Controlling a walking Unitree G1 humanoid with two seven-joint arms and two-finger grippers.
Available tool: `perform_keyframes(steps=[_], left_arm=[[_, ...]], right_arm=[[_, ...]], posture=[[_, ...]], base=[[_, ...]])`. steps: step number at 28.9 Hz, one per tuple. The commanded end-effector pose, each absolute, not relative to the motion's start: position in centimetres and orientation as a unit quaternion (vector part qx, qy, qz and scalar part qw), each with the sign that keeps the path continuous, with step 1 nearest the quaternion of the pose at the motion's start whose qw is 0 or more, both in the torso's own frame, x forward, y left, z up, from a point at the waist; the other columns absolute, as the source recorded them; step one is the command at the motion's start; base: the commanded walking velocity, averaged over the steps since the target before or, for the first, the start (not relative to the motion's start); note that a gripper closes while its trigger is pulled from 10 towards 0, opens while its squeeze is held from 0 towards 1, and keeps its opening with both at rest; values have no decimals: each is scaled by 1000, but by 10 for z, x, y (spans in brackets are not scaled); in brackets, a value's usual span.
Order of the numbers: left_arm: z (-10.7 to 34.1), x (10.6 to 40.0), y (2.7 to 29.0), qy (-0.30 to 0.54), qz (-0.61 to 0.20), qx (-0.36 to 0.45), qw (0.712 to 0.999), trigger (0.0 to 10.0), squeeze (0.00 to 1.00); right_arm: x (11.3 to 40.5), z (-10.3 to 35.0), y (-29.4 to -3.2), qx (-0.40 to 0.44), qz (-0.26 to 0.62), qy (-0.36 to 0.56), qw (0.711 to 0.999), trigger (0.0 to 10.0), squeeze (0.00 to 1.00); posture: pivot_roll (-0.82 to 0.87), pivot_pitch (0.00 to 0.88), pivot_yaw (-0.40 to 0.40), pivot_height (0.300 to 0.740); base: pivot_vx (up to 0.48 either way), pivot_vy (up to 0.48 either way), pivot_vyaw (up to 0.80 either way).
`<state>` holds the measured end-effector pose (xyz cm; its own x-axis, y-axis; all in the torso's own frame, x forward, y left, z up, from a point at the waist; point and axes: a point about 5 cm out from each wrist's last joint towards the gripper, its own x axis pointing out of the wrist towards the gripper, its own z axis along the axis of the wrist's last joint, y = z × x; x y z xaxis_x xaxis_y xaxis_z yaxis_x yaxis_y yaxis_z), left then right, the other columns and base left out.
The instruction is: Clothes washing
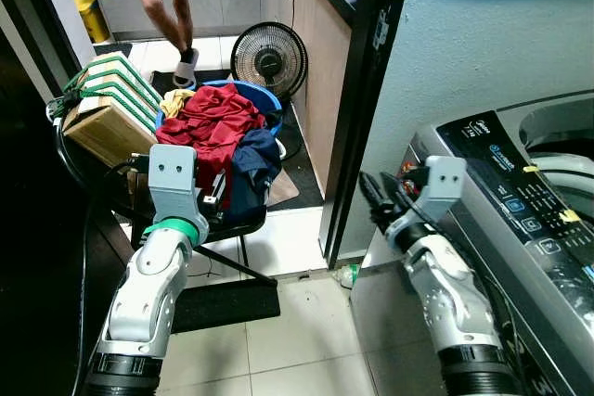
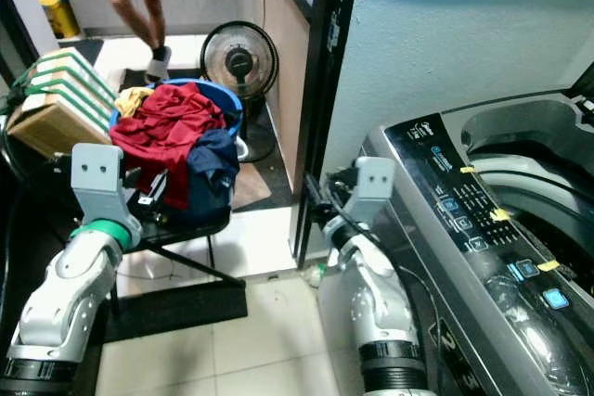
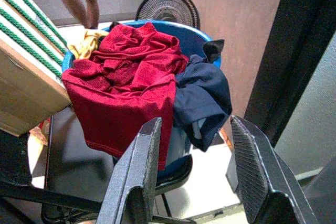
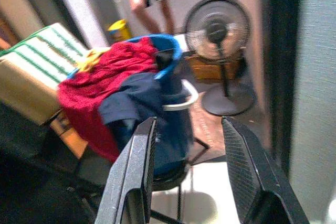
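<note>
The laundry sits heaped in a blue basket set on a dark chair, ahead and to the robot's left, with a red garment piled on top and spilling over the near rim, a dark navy garment hanging down the side beside it, and a bit of yellow cloth at the back. The washing machine stands to the robot's right with its lid up and the tub open. The left gripper is raised just in front of the basket, its fingers spread apart and empty, pointing at the lower edge of the red garment. The right gripper is held up beside the machine's front corner, likewise spread and holding nothing. A stack of boxes leans beside the basket, a floor fan stands behind it, and a person's legs show further back. The clothes look light, limp and loosely tangled, so a pinch on a thick fold near the top of the red heap should lift more reliably than a grab at the hanging hem, which would likely let the cloth trail and drag its neighbours out; the navy piece may come along, being draped against it
</note>
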<state>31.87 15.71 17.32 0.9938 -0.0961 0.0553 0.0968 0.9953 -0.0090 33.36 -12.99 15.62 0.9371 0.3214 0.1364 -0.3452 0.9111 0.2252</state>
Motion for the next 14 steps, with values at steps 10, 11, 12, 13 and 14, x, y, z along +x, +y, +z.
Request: perform_keyframes(steps=[10,11,12,13,14], left_arm=[[173,324,157,-32,-52,3,998,10000,0],[173,324,157,-32,-52,3,998,10000,0],[174,324,161,-35,-47,7,998,10000,0],[174,324,161,-35,-47,7,998,10000,0],[174,324,161,-35,-47,7,998,10000,0]], right_arm=[[335,163,-125,111,186,-74,974,10000,0],[335,163,-125,111,186,-74,974,10000,0],[335,162,-125,121,186,-76,972,10000,0],[335,162,-125,121,186,-76,972,10000,0],[335,162,-125,121,186,-76,972,10000,0]], posture=[[32,0,23,740],[32,0,23,740],[44,0,27,740],[44,0,27,740],[44,0,27,740]], base=[[393,0,480],[412,0,800],[412,0,481],[412,0,481],[412,0,481]])
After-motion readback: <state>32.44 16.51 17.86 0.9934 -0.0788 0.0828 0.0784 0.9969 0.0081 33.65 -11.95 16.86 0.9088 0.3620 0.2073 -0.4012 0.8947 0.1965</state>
